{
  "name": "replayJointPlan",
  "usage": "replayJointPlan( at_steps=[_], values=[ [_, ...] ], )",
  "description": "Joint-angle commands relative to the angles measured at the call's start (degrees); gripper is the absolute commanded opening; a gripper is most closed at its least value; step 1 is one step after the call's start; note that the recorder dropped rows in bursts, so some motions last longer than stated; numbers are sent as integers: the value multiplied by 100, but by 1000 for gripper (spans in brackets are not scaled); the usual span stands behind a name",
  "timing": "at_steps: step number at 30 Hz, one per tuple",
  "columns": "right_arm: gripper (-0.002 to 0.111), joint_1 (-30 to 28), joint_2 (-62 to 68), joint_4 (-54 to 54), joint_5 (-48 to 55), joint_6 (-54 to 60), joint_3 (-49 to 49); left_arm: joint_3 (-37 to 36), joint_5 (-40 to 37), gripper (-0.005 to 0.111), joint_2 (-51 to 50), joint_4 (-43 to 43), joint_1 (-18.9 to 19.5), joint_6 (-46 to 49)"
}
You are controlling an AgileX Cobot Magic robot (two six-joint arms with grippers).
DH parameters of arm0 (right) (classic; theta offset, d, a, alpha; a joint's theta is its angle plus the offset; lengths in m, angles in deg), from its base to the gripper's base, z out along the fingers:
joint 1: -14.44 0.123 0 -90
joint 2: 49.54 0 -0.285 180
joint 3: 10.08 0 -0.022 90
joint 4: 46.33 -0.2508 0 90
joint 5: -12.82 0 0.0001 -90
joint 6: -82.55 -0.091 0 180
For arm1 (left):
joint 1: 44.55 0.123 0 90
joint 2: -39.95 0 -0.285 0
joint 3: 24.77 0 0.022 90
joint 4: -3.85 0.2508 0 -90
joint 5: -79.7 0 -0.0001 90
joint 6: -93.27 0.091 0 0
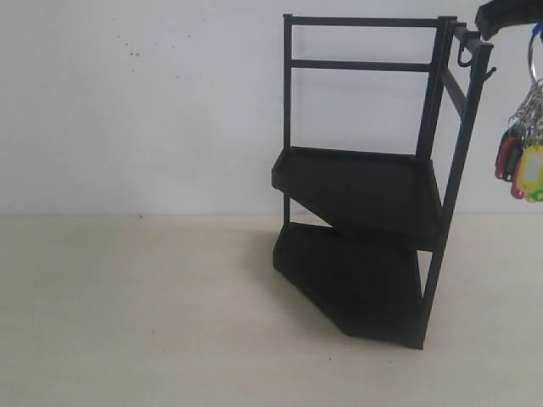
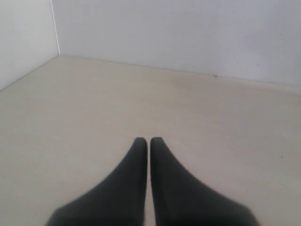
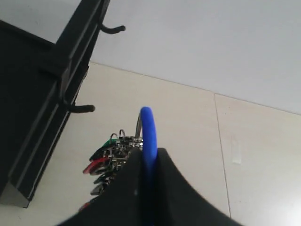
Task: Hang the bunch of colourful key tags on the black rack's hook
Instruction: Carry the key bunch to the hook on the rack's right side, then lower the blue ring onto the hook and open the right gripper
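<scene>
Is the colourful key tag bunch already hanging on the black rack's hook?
No, the colourful key tag bunch hangs from the right gripper, apart from the hook on the black rack.

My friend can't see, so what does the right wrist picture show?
The right gripper is shut on the blue ring of a colourful key tag bunch, held beside the black rack, not yet on either hook.

a bare lab test bench: pale tabletop (image 1: 127, 322), plain white walls (image 1: 127, 102).
</scene>
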Motion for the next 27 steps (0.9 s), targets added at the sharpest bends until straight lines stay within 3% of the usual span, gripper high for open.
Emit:
replayJointPlan(
  at_steps=[1,15,27],
  values=[
    [0,-40,-27,-91,-553,-176,-269,14,20,4,-20,-1,-7,-59],
    [0,-40,119,-811,-848,-176,-332,14,20,4,-20,-1,-7,-59],
    [2,-40,155,-822,-919,-205,-332,14,20,4,-20,-1,-7,-59]
  ],
)
